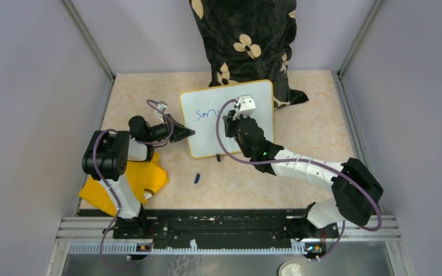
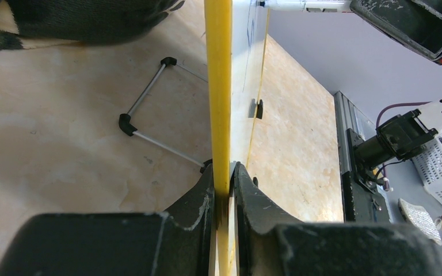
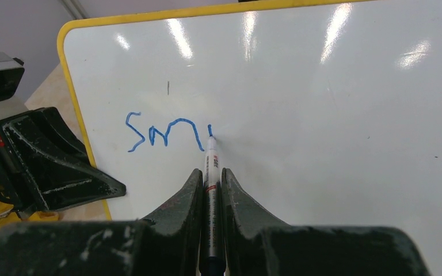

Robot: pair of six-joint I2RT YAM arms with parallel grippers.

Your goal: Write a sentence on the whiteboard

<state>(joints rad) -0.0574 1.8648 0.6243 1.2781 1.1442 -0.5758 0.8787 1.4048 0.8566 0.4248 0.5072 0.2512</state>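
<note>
Pinching the whiteboard [image 1: 204, 138] by its left rim is your left gripper [image 2: 228, 190]; your right gripper [image 3: 210, 172] clamps a marker [image 3: 211, 152], tip touching the board where the blue sentence [image 3: 161, 133] ends

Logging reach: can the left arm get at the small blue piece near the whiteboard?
Probably not yet: the left gripper is shut on the whiteboard edge; the blue piece lies clear, close by.

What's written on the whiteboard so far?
On the whiteboard, blue letters "Sm" plus one short stroke at the marker tip. The right gripper hides part of the board's right half.
</note>
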